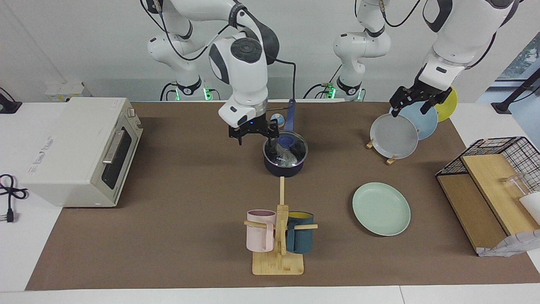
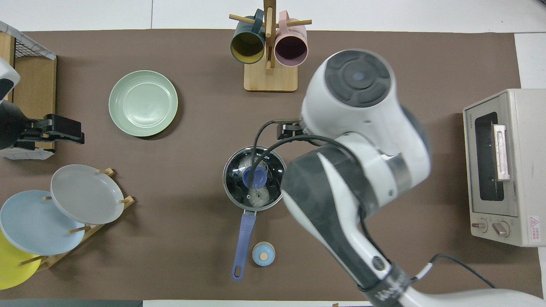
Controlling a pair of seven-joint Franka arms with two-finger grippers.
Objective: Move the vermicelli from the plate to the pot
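We see the pot [image 1: 283, 159] in the middle of the facing view, on the brown counter [image 1: 185, 202]. The vermicelli [image 2: 254, 179] sits inside it, under a glass lid [image 2: 254, 178]. The green plate [image 1: 381, 208] lies bare at the lower right of that view. Our right tool [image 1: 253, 135] hangs just beside the pot with its fingers apart, holding nothing. Our left tool [image 1: 411, 104] waits at the upper right, over the grey plate [image 1: 394, 136], fingers apart.
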